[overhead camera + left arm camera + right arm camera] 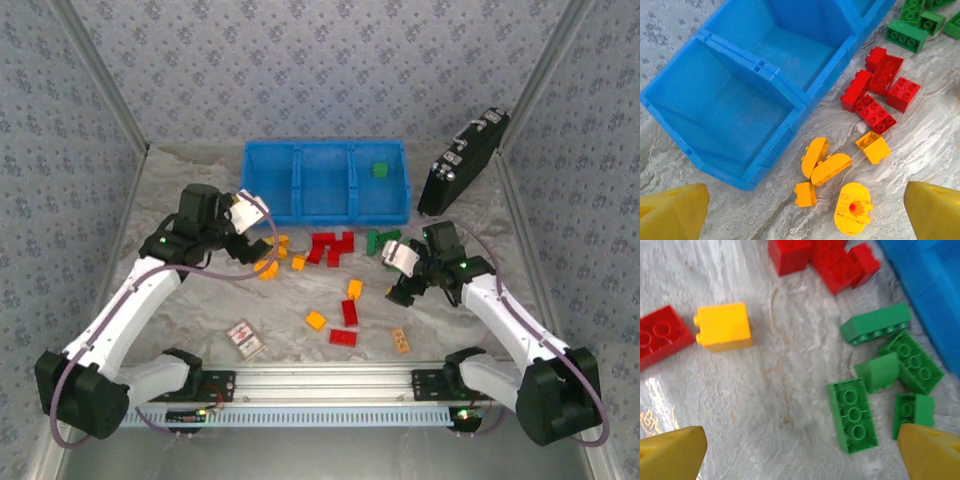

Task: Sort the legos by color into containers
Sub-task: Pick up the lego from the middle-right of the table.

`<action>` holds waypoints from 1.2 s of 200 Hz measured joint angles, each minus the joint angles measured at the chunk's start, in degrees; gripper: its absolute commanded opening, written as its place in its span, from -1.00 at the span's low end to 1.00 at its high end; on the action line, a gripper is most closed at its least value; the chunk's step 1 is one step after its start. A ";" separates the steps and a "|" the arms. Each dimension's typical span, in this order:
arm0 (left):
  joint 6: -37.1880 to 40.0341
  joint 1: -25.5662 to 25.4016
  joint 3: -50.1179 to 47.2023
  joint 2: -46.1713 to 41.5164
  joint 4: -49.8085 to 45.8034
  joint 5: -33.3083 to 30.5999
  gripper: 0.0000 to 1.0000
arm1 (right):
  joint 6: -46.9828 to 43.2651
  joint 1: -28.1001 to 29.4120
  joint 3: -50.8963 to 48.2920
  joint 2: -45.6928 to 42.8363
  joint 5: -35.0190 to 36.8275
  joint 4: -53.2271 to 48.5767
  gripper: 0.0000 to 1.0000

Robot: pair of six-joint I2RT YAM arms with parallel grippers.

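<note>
Early in the sort: one green brick (380, 170) sits in the right compartment of the blue bin (270, 150), the rest lie on the tabletop (290, 300). The right gripper (800, 450) is released and empty over the green bricks (852, 415) at lower right; the left gripper (805, 215) is spread wide over the orange bricks (825, 167). Next: descend and clamp a single green one.

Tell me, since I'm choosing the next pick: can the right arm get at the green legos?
Probably yes: the right pincer hangs open near the green legos, with nothing between them.
</note>
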 measured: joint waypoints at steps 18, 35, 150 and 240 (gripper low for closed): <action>0.11 -0.94 0.00 -1.62 0.61 -0.09 1.00 | -0.83 0.17 -0.52 1.29 0.57 0.61 0.99; 0.33 -1.46 0.00 -3.06 0.72 -0.13 1.00 | -1.46 -0.33 -0.57 3.08 0.74 2.10 1.00; 3.58 -1.79 -4.70 -4.31 4.87 -3.37 1.00 | -3.96 -3.89 1.70 17.11 2.86 8.94 1.00; 4.39 -0.55 -7.19 -3.63 8.59 -5.90 1.00 | -3.93 -4.11 4.02 25.97 6.75 15.41 0.99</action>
